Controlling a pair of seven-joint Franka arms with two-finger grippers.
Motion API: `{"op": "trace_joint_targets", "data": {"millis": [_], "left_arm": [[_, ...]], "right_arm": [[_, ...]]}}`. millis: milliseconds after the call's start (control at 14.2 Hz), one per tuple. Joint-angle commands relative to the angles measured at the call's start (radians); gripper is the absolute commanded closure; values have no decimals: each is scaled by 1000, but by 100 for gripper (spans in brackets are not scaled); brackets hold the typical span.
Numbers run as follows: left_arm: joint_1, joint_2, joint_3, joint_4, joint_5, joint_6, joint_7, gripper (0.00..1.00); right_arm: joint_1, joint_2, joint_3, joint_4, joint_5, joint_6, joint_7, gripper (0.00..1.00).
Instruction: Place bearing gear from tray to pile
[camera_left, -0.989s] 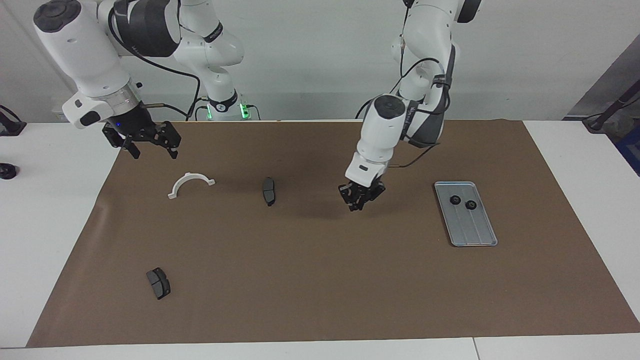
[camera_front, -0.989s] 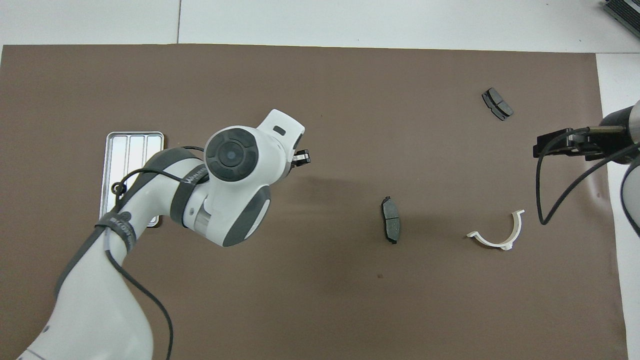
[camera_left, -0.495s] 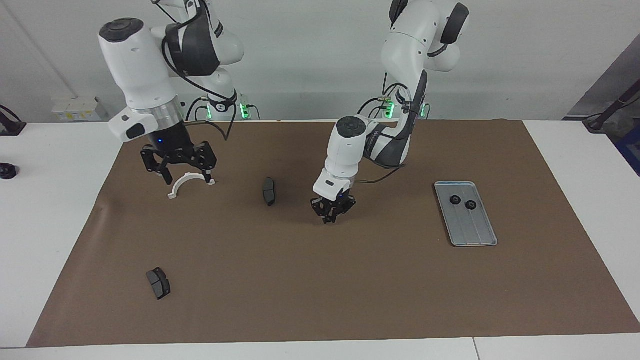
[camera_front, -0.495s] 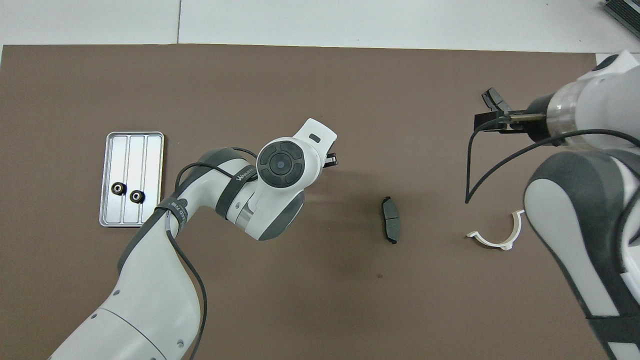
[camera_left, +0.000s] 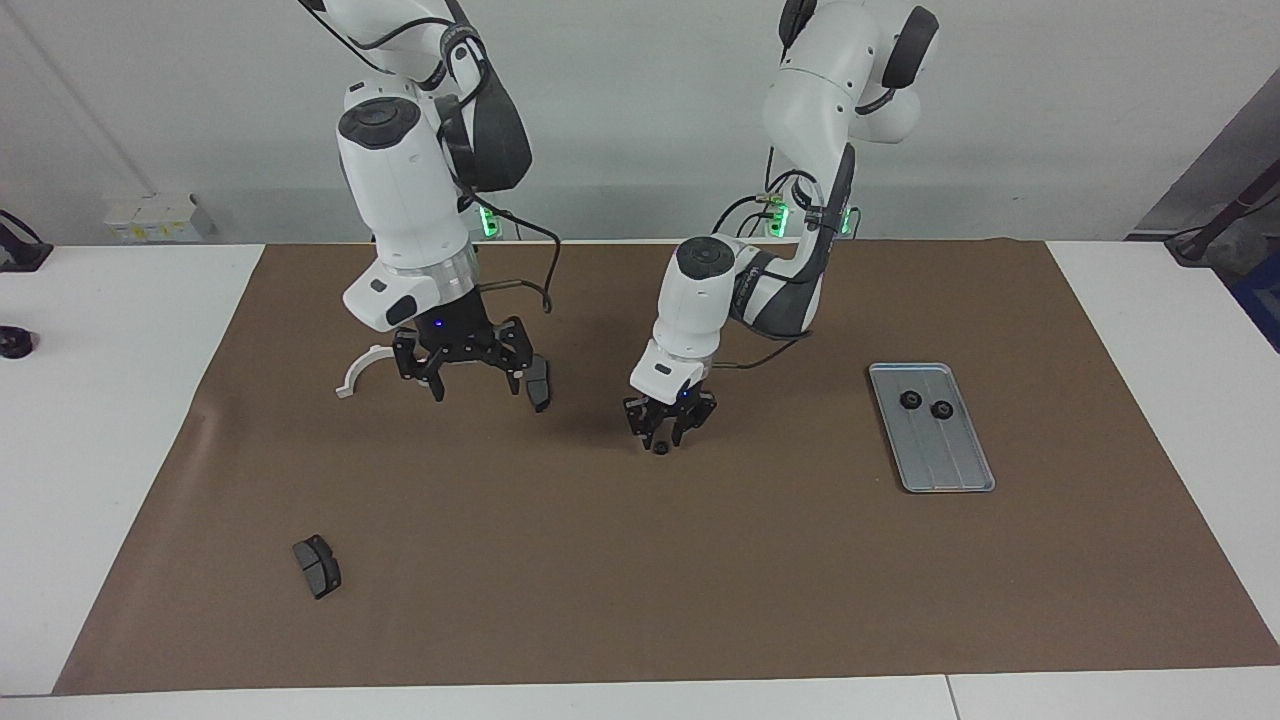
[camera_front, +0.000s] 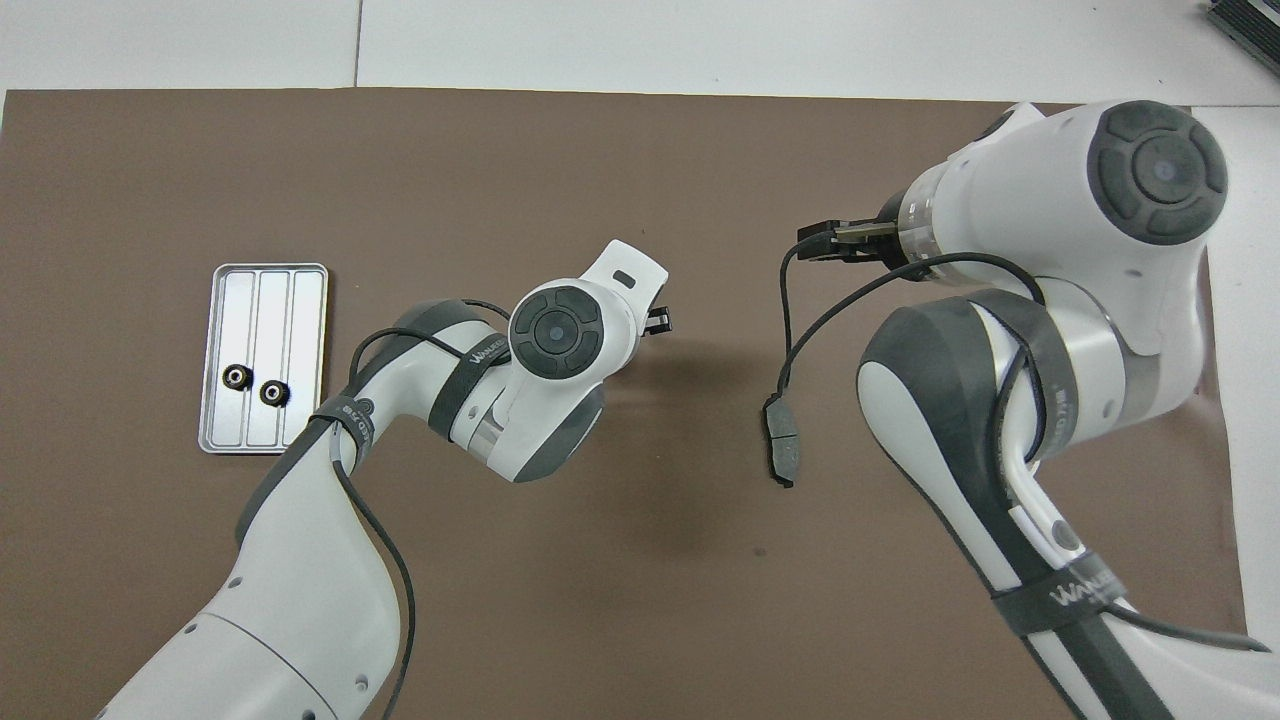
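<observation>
My desk (camera_left: 120, 420) carries a brown mat (camera_left: 640, 580). My right fingers (camera_left: 466, 373) hang spread wide over the mat, above a white curved bracket (camera_left: 356, 372) and a dark brake pad (camera_left: 539, 383). The tray (camera_left: 950, 462) lies toward my left arm's end, holding two bearing gears (camera_left: 910, 400) (camera_left: 941, 409) side by side. My left fingers (camera_left: 668, 427) are low over mid-mat, parted, with a third bearing gear (camera_left: 660, 448) on the mat just beneath their tips; contact cannot be determined. A second brake pad (camera_left: 317, 566) lies well apart.
</observation>
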Motion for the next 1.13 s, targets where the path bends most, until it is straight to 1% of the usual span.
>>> {"op": "trace_joint_targets", "data": {"millis": [0,141,212,353,424,495,565,707,777,848,918,1060], "left_arm": [[-1,-8,21,-4,24,-18,-36,0],[19,-29,44,1,25,-79,-29,0],[46,-55,45,-4,25,-99,-23,0],[143,-130,39,-13,24,-195,23,0],[192,-169,36,-15,18,-267,51,0],[223,-201,36,-15,15,-330,88,0],[261,-227,38,-16,15,-373,123,0],[351,-258,36,-16,15,-433,184,0],[400,-269,36,-22,11,-459,230,0],[449,-278,38,-28,-7,-478,276,0],[492,-284,38,-47,-10,-481,313,0],[572,-312,39,-120,-10,-449,350,0]], "right_arm": [[16,37,-3,27,-9,48,57,0],[59,53,-4,29,-8,59,80,0],[75,63,-4,29,-8,80,112,0],[120,97,-4,35,-38,106,196,0],[134,127,-4,76,-63,106,229,0],[169,179,-4,129,-95,102,253,0],[203,230,-4,177,-117,102,281,0],[243,298,-4,222,-163,105,342,0],[270,347,-4,260,-176,105,375,0],[290,406,-6,301,-193,108,411,0],[296,446,-5,323,-216,111,431,0],[298,468,-4,317,-226,138,441,0]]}}
